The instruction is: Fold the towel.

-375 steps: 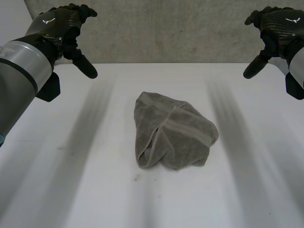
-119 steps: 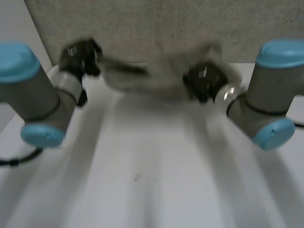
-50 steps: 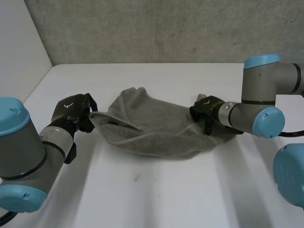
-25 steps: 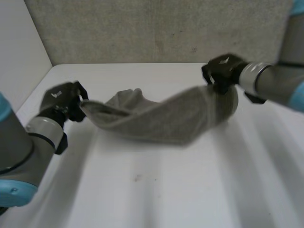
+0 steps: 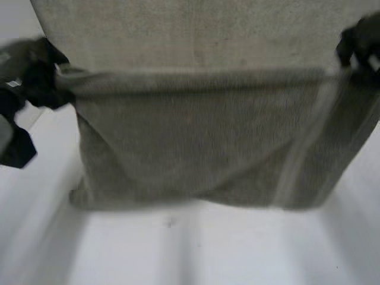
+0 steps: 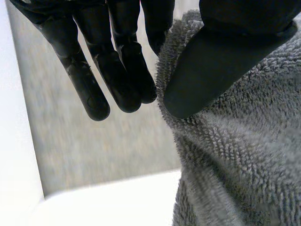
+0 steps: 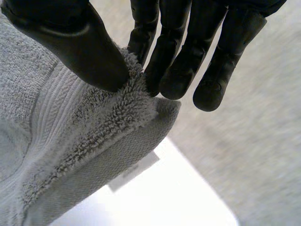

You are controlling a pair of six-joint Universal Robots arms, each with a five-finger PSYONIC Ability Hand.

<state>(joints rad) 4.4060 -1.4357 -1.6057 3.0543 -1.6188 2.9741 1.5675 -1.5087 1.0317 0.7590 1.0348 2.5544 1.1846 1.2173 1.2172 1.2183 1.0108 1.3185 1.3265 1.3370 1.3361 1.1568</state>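
Towel: we find the towel [image 5: 196,136] spread as a broad sheet, hanging in the air from its upper edge in front of the grey wall [image 5: 196,35]. It is over the middle of the white table [image 5: 178,249].
Left hand: the left hand [image 5: 32,74] holds the towel's 10 o'clock corner. In its wrist view the thumb presses the pile against one finger, while the other fingers [image 6: 117,70] hang straight beside the cloth, off it.
Right hand: the right hand [image 5: 359,44] holds the 2 o'clock corner. Its thumb and one finger nip the hem, and the remaining fingers are straight and free.
Change: half a second ago the cloth sagged as a bunched sling, low between the hands. Both hands have since moved apart, so the upper edge is now taut and near level.
Lower edge: it hangs close to the table at 6 o'clock, and we cannot tell whether it touches. The 7 o'clock corner looks rolled under.
Woven band: it runs down the sheet towards 5 o'clock.
Meaning for task: we judge the unfurling done and no fold made yet. The sheet probably needs laying flat first, with that curled corner watched.
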